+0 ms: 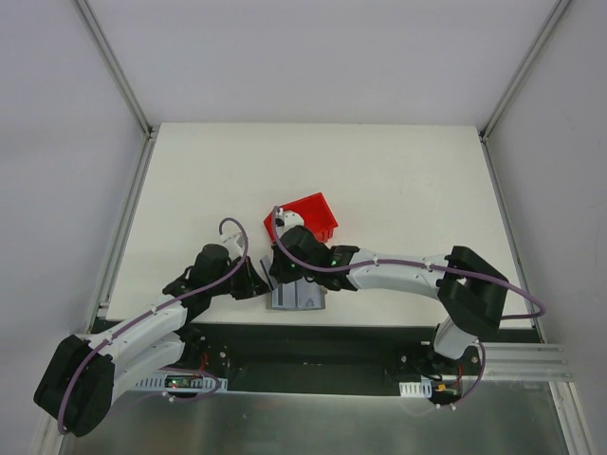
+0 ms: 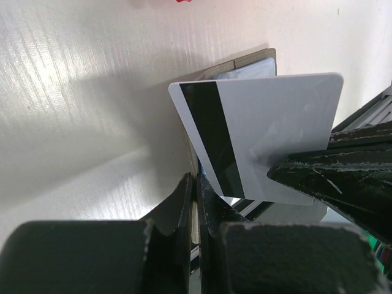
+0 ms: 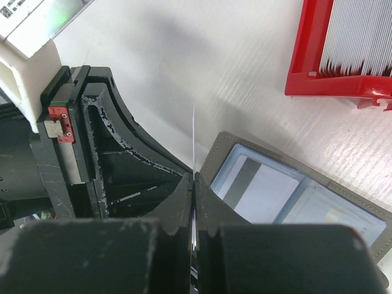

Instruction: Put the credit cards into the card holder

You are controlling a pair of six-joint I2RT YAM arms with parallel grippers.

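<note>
Fingers of left gripper (image 2: 196, 190) pinched together on edge of card holder (image 3: 223, 144), which lies open on tabletop (image 1: 398, 180), long axis left-right. Credit card (image 2: 275, 122) upright over it, striped end nearest left gripper, clamped in right gripper (image 3: 193, 184).

1. The wallet (image 1: 299, 298) lies open on the table (image 1: 408, 180), near the table's 6 o'clock edge.
2. The bin (image 1: 308, 216) stands on the table at 12 o'clock from the wallet, apart from it. A stack of cards (image 3: 361, 30) stands on edge inside the bin.
3. The left gripper (image 1: 257, 286) sits at 9 o'clock from the wallet, its jaws closed on the wallet's edge.
4. The right gripper (image 1: 284, 273) sits at the wallet's 11 o'clock corner, between wallet and bin. It pinches one card (image 2: 275, 128), which stands on edge above the wallet.
5. Pocketed cards (image 3: 263, 191) lie inside the wallet.
</note>
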